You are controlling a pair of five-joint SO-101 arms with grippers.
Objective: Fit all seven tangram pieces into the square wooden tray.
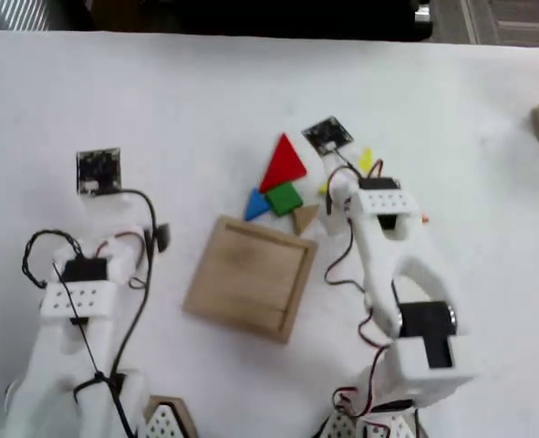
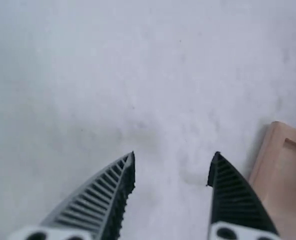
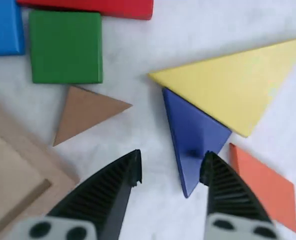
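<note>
Since none of the seven pieces sits in the tray (image 1: 249,276) yet, all remain to place, with right tool (image 3: 173,154) spread astride the dark blue triangle (image 3: 190,132) and left tool (image 2: 174,153) spread over bare table (image 2: 137,75).

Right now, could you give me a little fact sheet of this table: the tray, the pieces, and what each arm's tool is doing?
Tray: wooden tray, nothing in it
Pieces outside: red triangle, green square, light blue triangle, brown triangle, yellow triangle, dark blue triangle, orange piece
Left tool: open, over bare table beside the tray
Right tool: open, over the dark blue triangle's tip
</note>
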